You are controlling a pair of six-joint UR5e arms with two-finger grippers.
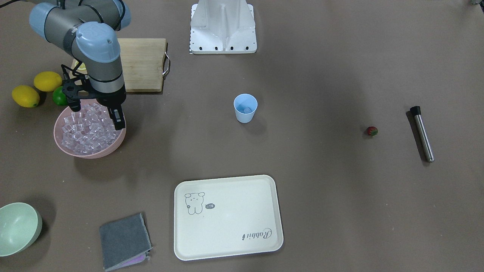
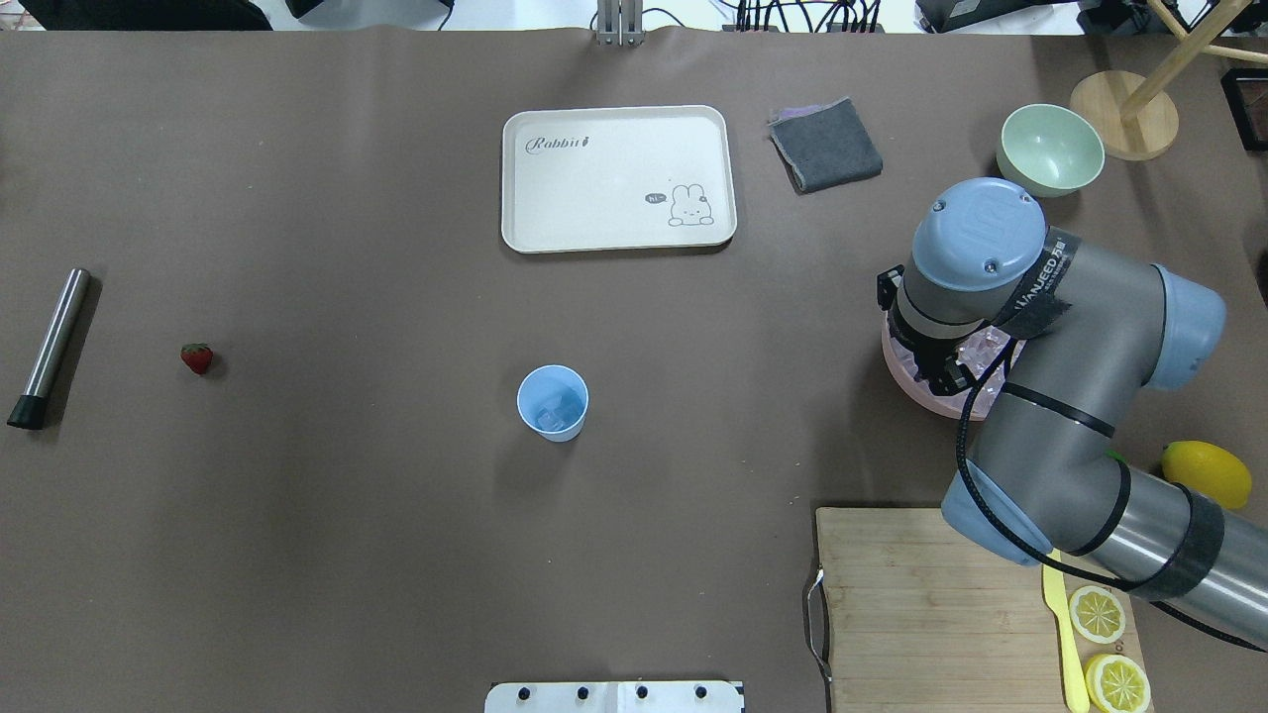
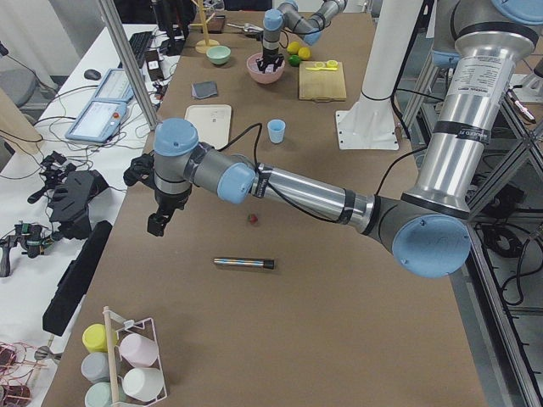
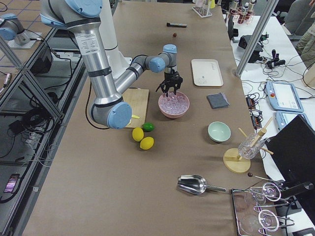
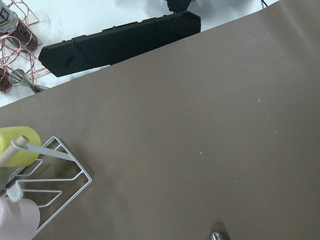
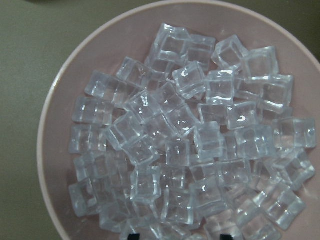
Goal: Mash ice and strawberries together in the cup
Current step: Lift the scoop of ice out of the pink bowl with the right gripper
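Brown covering spreads across the whole surface (image 2: 297,555). The right hand (image 1: 97,113) hangs over a pink bowl (image 1: 90,154), its two fingers partly open and holding nothing. Directly beneath it the bowl is heaped with ice (image 6: 190,150), clear cubes piled against one another. Whether the fingertips touch the cubes cannot be told. Just beside this hand, on the robot's right, a lime (image 1: 59,97) and two lemons (image 1: 38,88) lie next to the bowl.

Well apart from the hand, toward the robot's left, the light-blue cup (image 1: 245,108) stands upright on its own with at least one cube inside. Much farther the same way the strawberry (image 1: 372,131) lies on the bare covering, and beyond it a metal rod (image 1: 422,134) with a black tip. The left hand (image 3: 159,222) hovers near those two, past the rod, and whether it is released or clenched cannot be told.
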